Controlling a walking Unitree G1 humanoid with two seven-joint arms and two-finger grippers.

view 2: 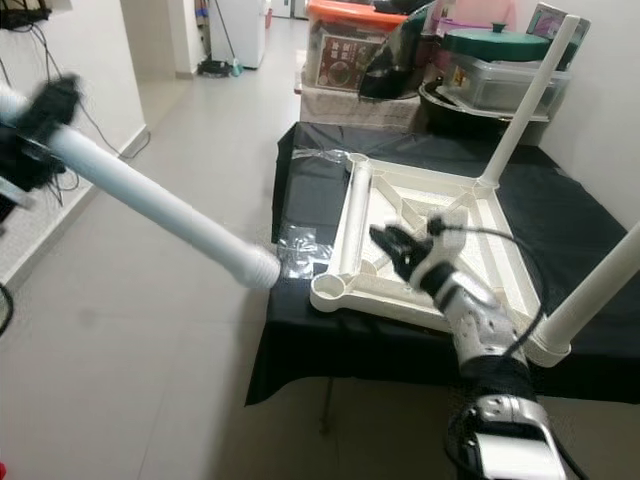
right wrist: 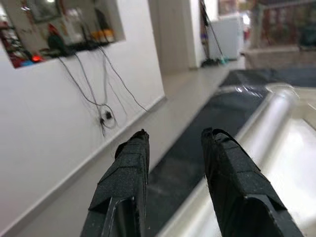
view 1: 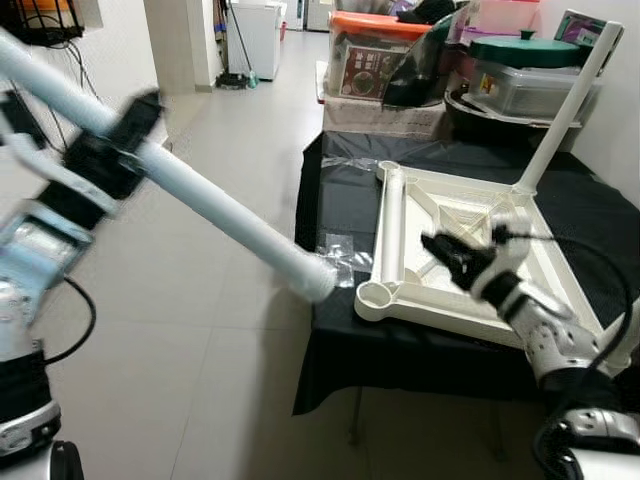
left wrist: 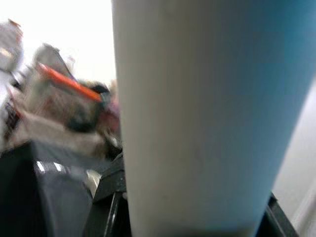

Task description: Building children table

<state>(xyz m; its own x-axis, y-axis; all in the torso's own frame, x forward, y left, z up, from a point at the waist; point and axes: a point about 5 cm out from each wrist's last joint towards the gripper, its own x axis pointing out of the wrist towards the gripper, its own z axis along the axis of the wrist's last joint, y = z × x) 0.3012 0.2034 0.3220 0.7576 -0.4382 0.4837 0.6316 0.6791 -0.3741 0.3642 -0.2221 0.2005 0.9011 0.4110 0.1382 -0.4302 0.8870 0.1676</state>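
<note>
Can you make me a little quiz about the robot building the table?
1. True or false: the left gripper holds a white table leg.
2. How many legs already stand up from the upside-down tabletop? A) none B) two C) four
3. Fill in: the right gripper hovers over the tabletop with its fingers ____.

Key: 1 true. 2 B: one leg at the far corner, one at the near right corner. 3 open, holding nothing.
</note>
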